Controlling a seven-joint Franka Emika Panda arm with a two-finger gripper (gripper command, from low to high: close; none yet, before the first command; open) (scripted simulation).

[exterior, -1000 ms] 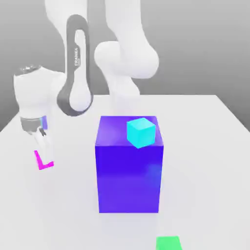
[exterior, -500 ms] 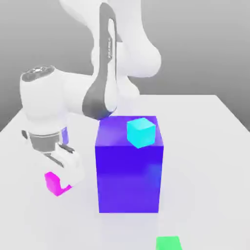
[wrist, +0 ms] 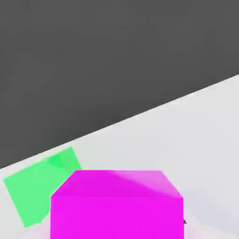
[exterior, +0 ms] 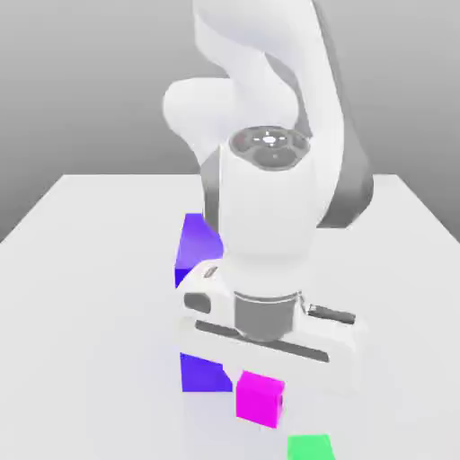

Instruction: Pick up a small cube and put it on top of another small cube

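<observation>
The small bright pink cube (exterior: 260,398) with plain, smooth faces is held up in the air under the white robot hand, above the white table (exterior: 81,269) and close to the table's front edge in the exterior view. It is gripped by the two-finger gripper (exterior: 262,388), whose fingers are pressed tight against the cube's sides, so the gripper is closed on the cube and nothing else is held. In the hand view the pink cube (wrist: 116,205) is seen very close up, with its top face lighter than its front face. The small plain bright green cube (exterior: 311,446) is seen lying flat on the table, right at the front edge, a little toward the exterior view's right of the pink cube and lower than it. The two cubes are near each other but are not touching. In the hand view the green cube (wrist: 35,184) is seen on the white table beside the pink cube, turned at a slant and partly hidden behind it. The big shiny blue-violet block (exterior: 198,247) is stood on the table behind the robot hand, nearer the middle of the table, and much of it is hidden by the white arm (exterior: 269,207). One more bit of the block is seen low down, just beside the pink cube on the exterior view's left. The gripper is pointed down at the table.
</observation>
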